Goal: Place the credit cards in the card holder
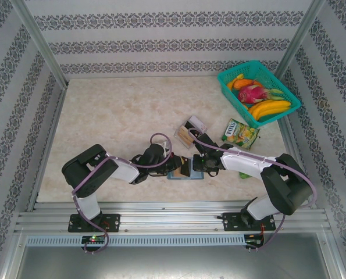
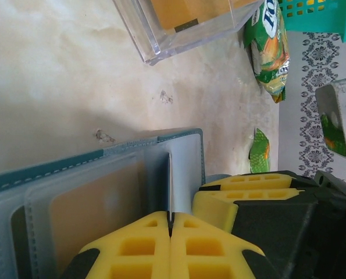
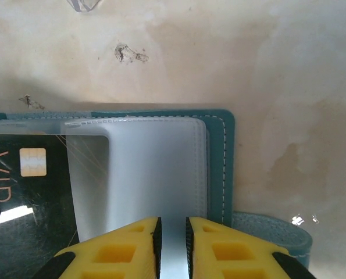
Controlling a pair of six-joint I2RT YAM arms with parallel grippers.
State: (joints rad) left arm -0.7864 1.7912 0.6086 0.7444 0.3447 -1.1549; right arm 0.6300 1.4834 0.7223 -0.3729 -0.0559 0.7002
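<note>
Teal card holder (image 3: 228,168) lies open, left jaws pinching a clear sleeve (image 3: 155,174) and right jaws part open.

The top camera looks down from above and behind the arm bases (image 1: 94,221), far enough to take in the whole table (image 1: 114,116). The left wrist camera sits low and close over the wallet (image 2: 187,139), facing obliquely across the tabletop to the tray (image 2: 155,49), packet (image 2: 270,52) and basket (image 2: 312,14), which the top view also shows. The right wrist camera looks almost straight down, very near; both wrist views share the wallet.
</note>
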